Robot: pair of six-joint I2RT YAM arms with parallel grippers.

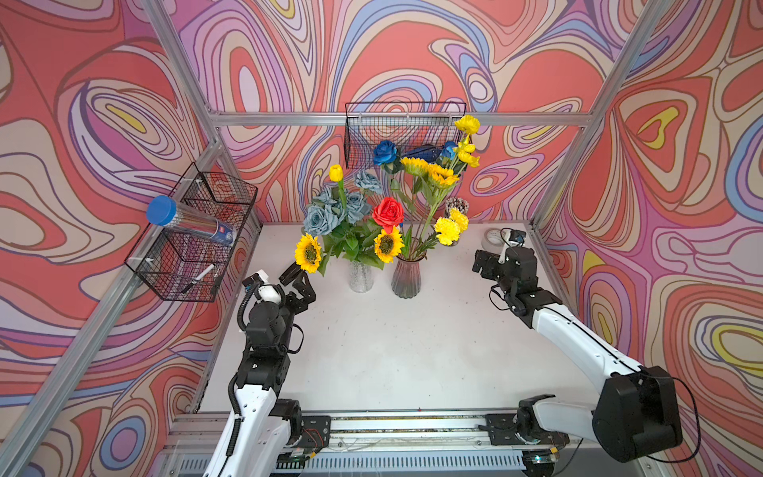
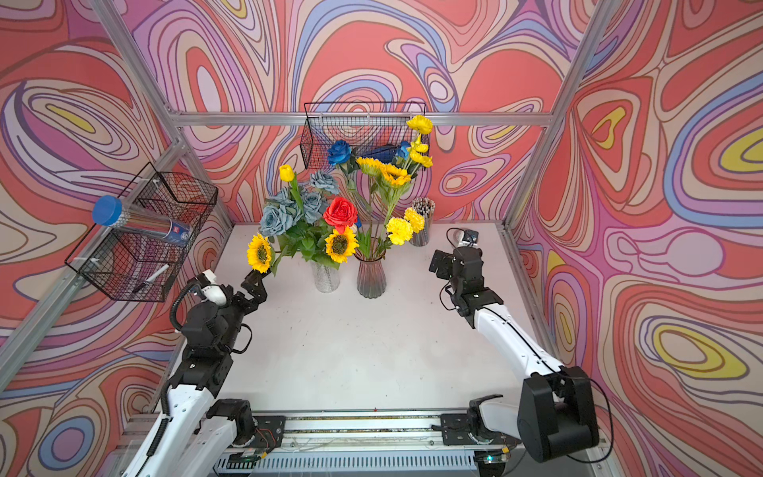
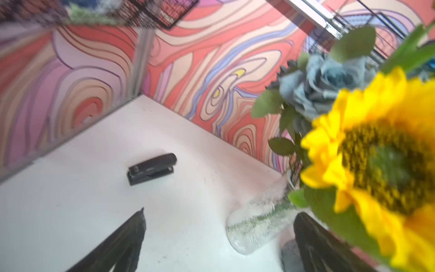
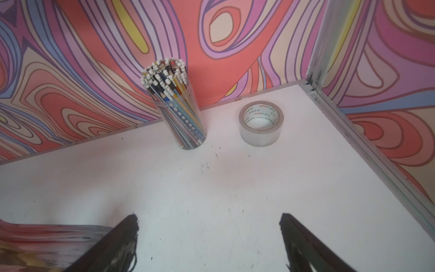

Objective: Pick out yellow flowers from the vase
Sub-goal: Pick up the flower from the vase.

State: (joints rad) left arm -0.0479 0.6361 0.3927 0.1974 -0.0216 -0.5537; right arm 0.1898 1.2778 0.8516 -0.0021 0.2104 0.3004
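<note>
Two vases stand at the back middle in both top views: a clear glass vase [image 1: 361,277] and a ribbed purple vase [image 1: 406,277]. Yellow flowers stand among blue and red roses: a low sunflower [image 1: 308,252] leaning left, a second sunflower [image 1: 388,244], a tulip bud [image 1: 336,172], tall sunflowers [image 1: 438,171] and ruffled pompoms [image 1: 452,225]. My left gripper [image 1: 302,277] is open just below the leaning sunflower [image 3: 381,164], with nothing between its fingers; the clear vase [image 3: 256,223] lies beyond them. My right gripper [image 1: 482,264] is open and empty to the right of the vases, over bare table [image 4: 209,215].
A black stapler [image 3: 151,168] lies on the white table near the back left corner. A cup of pencils [image 4: 179,113] and a tape roll [image 4: 260,122] stand at the back right. Wire baskets hang on the left wall [image 1: 194,235] and the back wall [image 1: 404,132].
</note>
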